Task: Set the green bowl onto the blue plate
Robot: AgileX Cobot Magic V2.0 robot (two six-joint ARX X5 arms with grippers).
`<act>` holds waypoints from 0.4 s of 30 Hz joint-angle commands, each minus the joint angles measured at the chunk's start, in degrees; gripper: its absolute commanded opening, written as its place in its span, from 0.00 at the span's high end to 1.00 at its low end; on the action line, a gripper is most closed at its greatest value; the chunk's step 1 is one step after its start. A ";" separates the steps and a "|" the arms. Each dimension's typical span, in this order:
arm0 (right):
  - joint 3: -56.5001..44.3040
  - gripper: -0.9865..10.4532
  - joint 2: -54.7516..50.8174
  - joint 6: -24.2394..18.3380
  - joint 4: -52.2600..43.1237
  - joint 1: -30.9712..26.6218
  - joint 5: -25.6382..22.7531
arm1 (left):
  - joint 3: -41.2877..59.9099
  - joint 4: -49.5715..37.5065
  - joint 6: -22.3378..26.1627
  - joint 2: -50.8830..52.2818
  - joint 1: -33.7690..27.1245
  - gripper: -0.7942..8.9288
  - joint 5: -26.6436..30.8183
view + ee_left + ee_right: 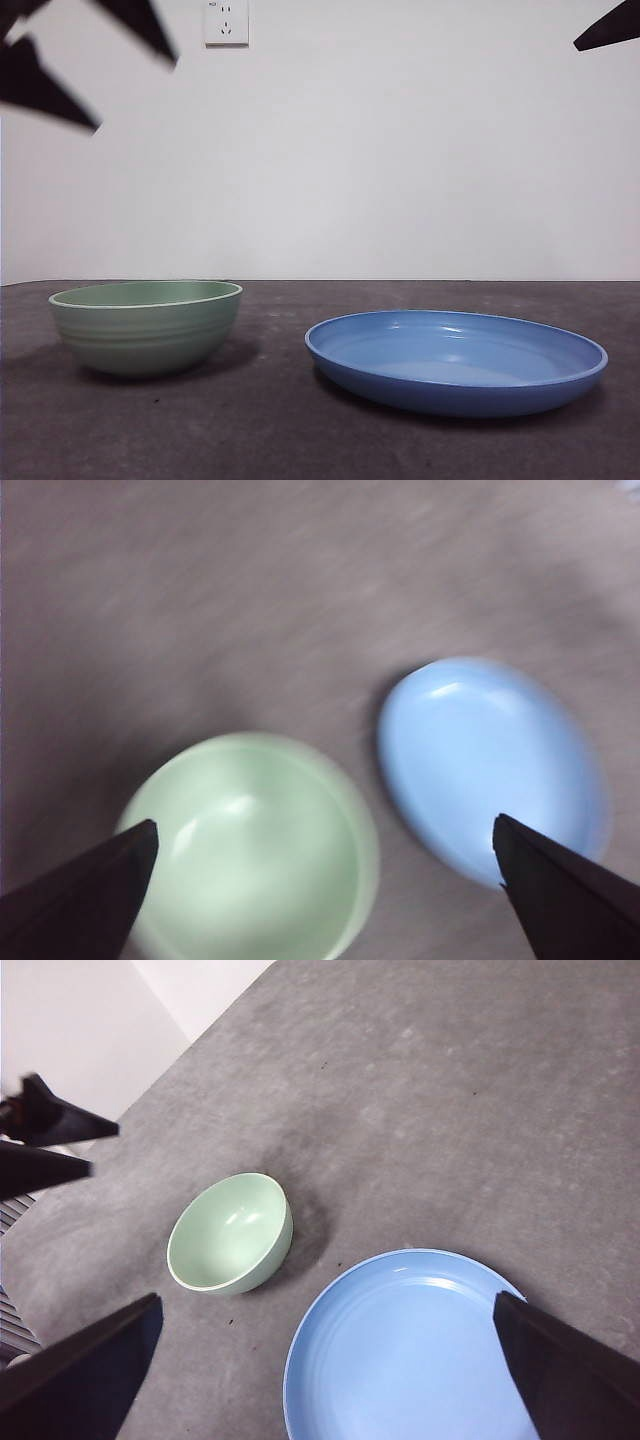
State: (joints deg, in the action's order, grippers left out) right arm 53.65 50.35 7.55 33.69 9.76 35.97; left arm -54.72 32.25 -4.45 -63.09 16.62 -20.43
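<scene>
The left claw (pixel 325 845) hangs high in the air with its two black jaws spread wide apart, holding nothing. The right claw (pixel 325 1325) hangs high too, jaws wide apart, at about two o'clock.

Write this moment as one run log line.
green bowl: on table, untouched | blue plate: empty | left gripper: open above bowl | right gripper: open, waiting
</scene>
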 commanded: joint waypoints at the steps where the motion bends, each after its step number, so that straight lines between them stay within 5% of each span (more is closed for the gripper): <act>1: 1.05 0.32 0.48 0.02 -0.35 0.24 0.07 | -1.22 1.60 -1.29 -4.22 -1.73 0.31 2.05; 12: 1.05 0.32 0.50 0.79 -0.35 0.24 0.04 | -1.27 1.62 -2.67 -20.61 -6.45 0.31 3.08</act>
State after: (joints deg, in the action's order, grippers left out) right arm 53.65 50.35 7.75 33.69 9.76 35.97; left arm -54.74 34.33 -6.96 -82.13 10.13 -17.50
